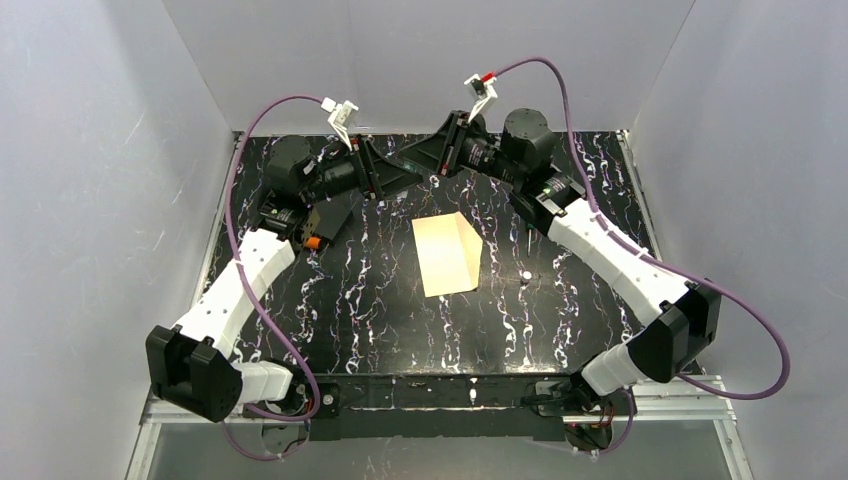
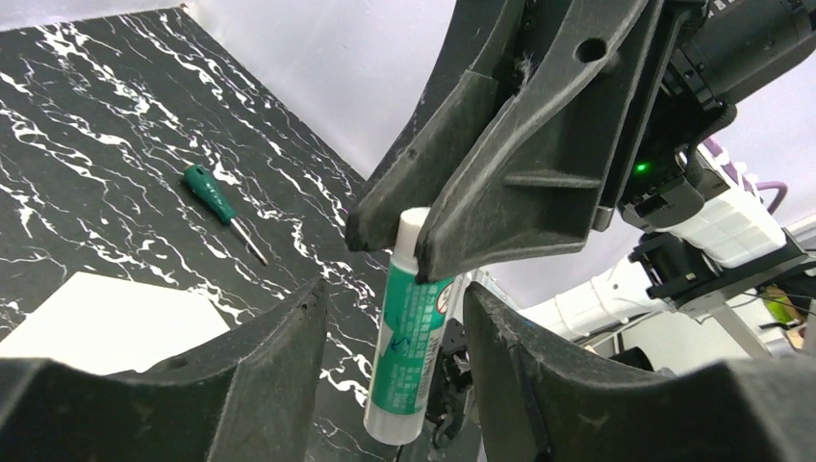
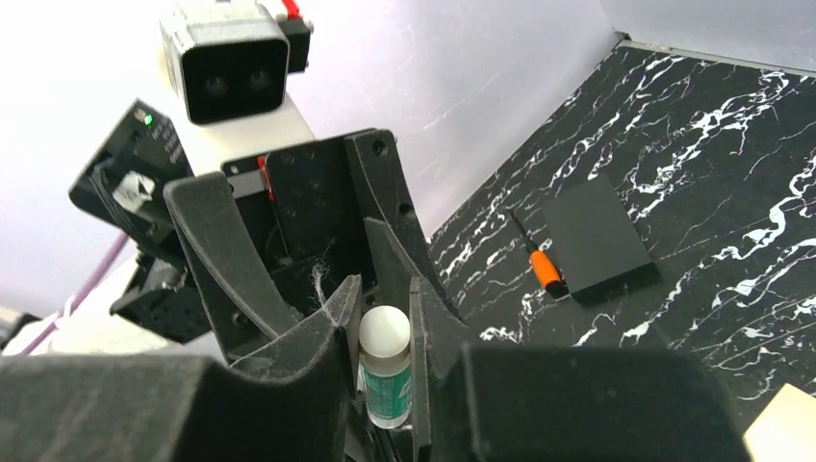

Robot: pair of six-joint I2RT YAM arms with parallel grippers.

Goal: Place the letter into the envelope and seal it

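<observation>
The cream envelope [image 1: 448,255] lies flat mid-table, one side folded over. No bright white letter shows apart from it. Both grippers meet above the back of the table. My right gripper [image 1: 422,160] is shut on the top of a green-and-white glue stick [image 2: 409,337], whose white end shows between its fingers in the right wrist view [image 3: 385,332]. My left gripper [image 2: 393,294] is open, its fingers either side of the stick's lower body without touching it. The envelope also shows as a pale sheet low in the left wrist view [image 2: 115,318].
A black box [image 3: 597,236] with an orange-handled screwdriver [image 3: 544,269] beside it lies at the back left. A green-handled screwdriver [image 2: 216,197] lies right of the envelope. A small white cap [image 1: 523,273] sits nearby. White walls enclose the table.
</observation>
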